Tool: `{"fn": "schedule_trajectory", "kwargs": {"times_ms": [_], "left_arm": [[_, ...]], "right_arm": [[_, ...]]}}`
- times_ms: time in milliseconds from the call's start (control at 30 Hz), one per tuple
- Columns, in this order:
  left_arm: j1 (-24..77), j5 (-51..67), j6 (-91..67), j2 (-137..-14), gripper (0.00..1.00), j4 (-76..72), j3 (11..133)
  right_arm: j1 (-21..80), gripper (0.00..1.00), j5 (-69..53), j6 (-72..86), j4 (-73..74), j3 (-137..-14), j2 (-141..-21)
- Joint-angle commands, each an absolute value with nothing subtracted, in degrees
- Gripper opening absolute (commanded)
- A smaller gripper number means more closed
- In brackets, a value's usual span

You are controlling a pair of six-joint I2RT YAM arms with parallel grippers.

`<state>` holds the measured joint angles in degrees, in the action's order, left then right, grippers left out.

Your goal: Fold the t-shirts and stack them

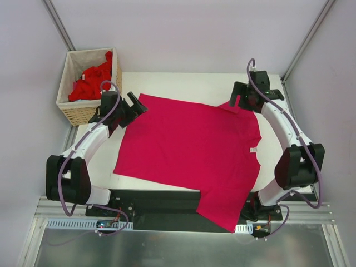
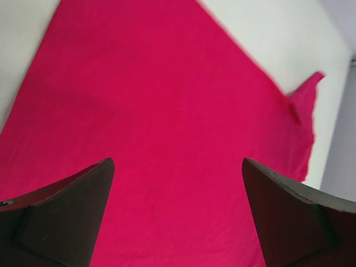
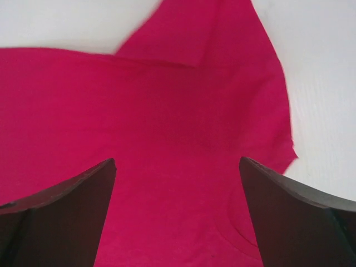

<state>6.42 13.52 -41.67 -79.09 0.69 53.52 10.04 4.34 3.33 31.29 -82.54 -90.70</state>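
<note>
The magenta t-shirt (image 1: 189, 144) lies spread out flat on the white table (image 1: 183, 82), between the two arms, with its neck turned to the right side and its hem to the left. A small white label (image 1: 253, 149) shows near the neck. The far sleeve (image 1: 238, 110) points toward the far right corner, and the near sleeve (image 1: 222, 206) reaches over the near edge of the table onto the black base plate (image 1: 161, 203). The left gripper (image 1: 134, 110) is at the far left corner of this shirt, its jaws wide apart with nothing between them; in its wrist view the dark fingers (image 2: 61, 217) stand over plain magenta cloth. The right gripper (image 1: 238, 102) is just beside the far sleeve, also spread wide and holding nothing; whether its fingers (image 3: 300, 222) touch the cloth I cannot tell. The red t-shirts (image 1: 92, 82) lie crumpled in the wicker basket (image 1: 78, 114), at the far left beside the table.
</note>
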Motion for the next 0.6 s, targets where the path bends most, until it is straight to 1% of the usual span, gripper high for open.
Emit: {"fn": "schedule_trajectory", "kwargs": {"times_ms": [0,133,233,367,400,467,567], "left_arm": [[6.9,13.8,-34.9,-79.5,0.99,12.7,55.0],[7.9,14.9,-33.4,-82.8,0.99,14.6,57.1],[9.6,16.4,-32.1,-86.2,0.99,15.7,60.5],[11.3,16.2,-32.0,-89.6,0.99,16.8,62.8],[11.6,16.3,-32.3,-89.9,0.99,16.7,62.8],[12.7,15.8,-32.7,-90.6,0.99,16.8,62.7],[13.6,14.7,-32.7,-90.9,0.99,16.9,62.2]], "right_arm": [[9.8,0.97,14.6,0.3,40.6,-85.2,-94.5],[9.8,0.97,10.6,-0.8,46.0,-94.8,-102.5],[9.8,0.98,8.8,-0.2,46.8,-97.2,-107.6],[9.8,0.98,10.5,-0.9,47.0,-101.4,-114.4],[9.8,0.98,11.9,-1.1,48.9,-102.6,-115.9],[9.8,0.95,13.3,-1.8,50.7,-106.2,-118.8],[9.4,0.88,14.1,-2.7,51.0,-107.7,-121.7]]}}
